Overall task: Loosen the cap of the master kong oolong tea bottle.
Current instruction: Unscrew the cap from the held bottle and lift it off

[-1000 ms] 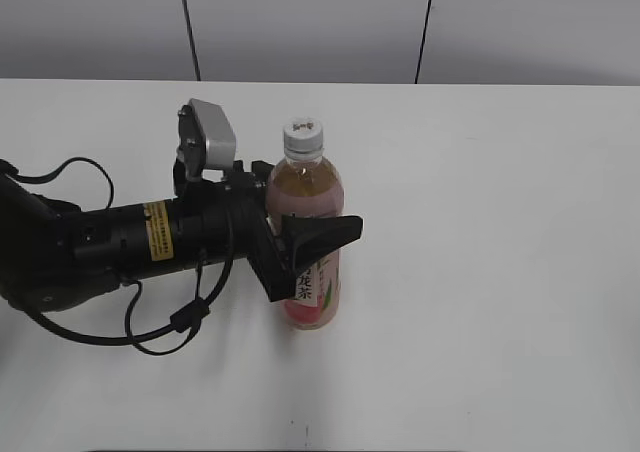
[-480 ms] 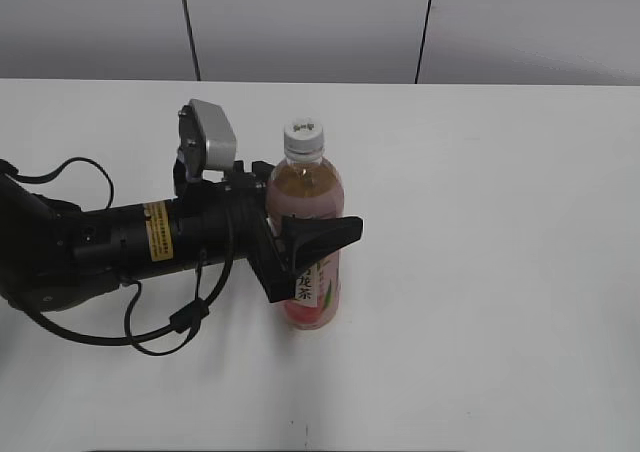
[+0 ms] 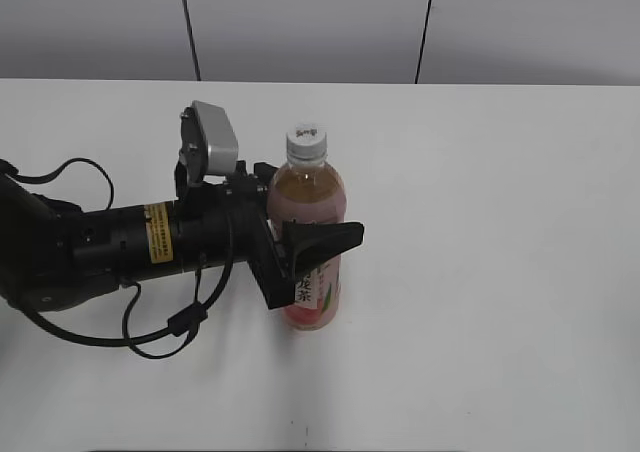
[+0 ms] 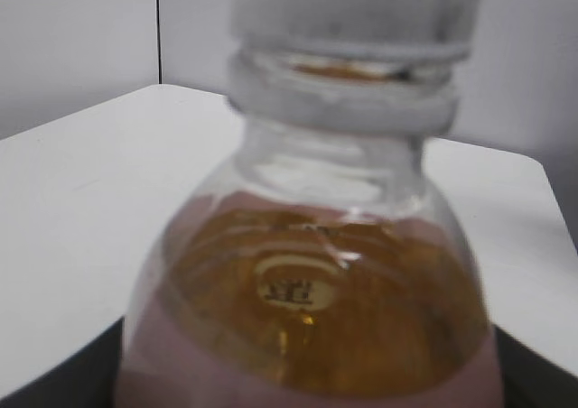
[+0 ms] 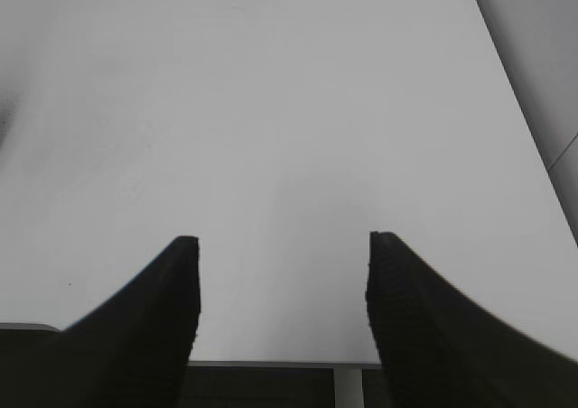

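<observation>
The master kong oolong tea bottle stands upright on the white table, amber tea inside and a pink label with a white strip of black characters. Its white ribbed cap sits on top. My left gripper reaches in from the left and is shut on the bottle's middle, one black finger crossing its front. The left wrist view shows the bottle's shoulder very close and the cap's lower edge at the top. My right gripper is open and empty over bare table; it is out of the exterior view.
The white table stretches around the bottle, with a grey panelled wall behind. My left arm and its looping cables lie across the table's left half. The right wrist view shows the table's edge just below the fingers.
The bottle and my left gripper have shifted very slightly to the right and down. The grip is unchanged.
</observation>
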